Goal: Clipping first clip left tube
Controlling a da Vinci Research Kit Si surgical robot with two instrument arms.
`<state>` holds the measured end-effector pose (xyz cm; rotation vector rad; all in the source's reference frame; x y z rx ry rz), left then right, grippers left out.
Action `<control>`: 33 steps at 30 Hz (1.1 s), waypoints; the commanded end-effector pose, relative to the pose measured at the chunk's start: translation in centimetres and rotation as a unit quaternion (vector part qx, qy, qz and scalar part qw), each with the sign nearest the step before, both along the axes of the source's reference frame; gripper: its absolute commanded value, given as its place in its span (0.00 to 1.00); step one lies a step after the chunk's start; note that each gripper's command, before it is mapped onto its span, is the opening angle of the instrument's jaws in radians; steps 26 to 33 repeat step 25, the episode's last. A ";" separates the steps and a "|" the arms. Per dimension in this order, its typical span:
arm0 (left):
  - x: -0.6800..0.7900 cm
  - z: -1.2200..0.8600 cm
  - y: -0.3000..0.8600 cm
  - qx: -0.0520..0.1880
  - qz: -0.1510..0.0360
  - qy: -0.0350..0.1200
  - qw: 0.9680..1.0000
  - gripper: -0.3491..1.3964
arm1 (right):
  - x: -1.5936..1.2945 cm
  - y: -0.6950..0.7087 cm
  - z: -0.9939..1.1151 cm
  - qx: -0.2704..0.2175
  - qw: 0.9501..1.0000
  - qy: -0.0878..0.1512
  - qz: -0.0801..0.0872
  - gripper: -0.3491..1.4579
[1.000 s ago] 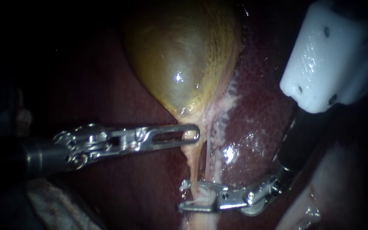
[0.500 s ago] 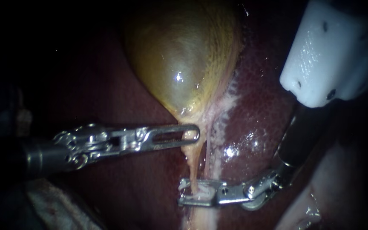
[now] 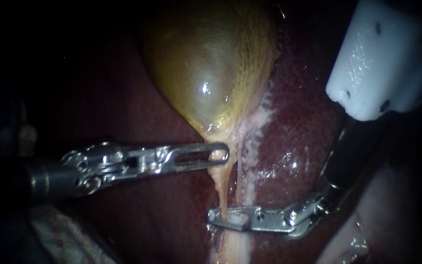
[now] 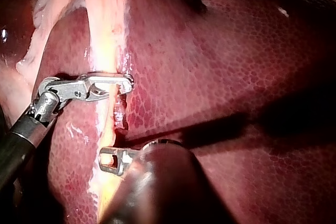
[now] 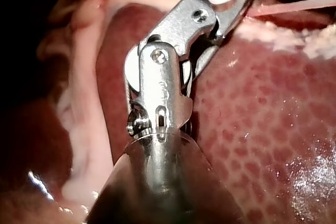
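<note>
Just below the gallbladder's (image 3: 211,73) tapered end, the left tube (image 3: 223,193) ran straight down. The right instrument (image 3: 216,218) had it crosswise in its jaws, which were still open around the tube with a clear gap left between them. A pale bit (image 3: 235,223) sat inside the bite where the tube passed through. Honestly couldn't tell if that was a clip or just tissue.

The thinner right tube (image 3: 240,178) hung just beside the left one and ran down to the same jaws. Whether it was caught in there too, I couldn't make out.

Higher up on the same strand, the left instrument (image 3: 223,155) came in level from the left. Its slotted jaws were clamped on the gallbladder's narrow lower end, right where the left tube started. So the tube was stretched between the two instruments, which sat near each other but apart.

Dark red liver (image 3: 299,146) lay all around and under the tubes, wet and shiny. Up at the upper right, a white block (image 3: 377,68) sat over the right instrument's dark shaft.
</note>
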<state>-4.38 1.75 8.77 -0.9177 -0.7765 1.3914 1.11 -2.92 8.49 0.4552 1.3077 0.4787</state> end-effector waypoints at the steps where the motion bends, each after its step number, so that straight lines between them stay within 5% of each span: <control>1: 0.00 0.01 0.00 0.000 0.001 0.001 1.000 0.00 | -0.01 0.00 0.00 0.000 1.000 0.000 -0.001 0.00; 33: -0.01 0.02 -0.01 0.000 0.001 0.001 1.000 0.00 | -0.01 0.00 0.00 0.000 1.000 0.000 -0.001 0.00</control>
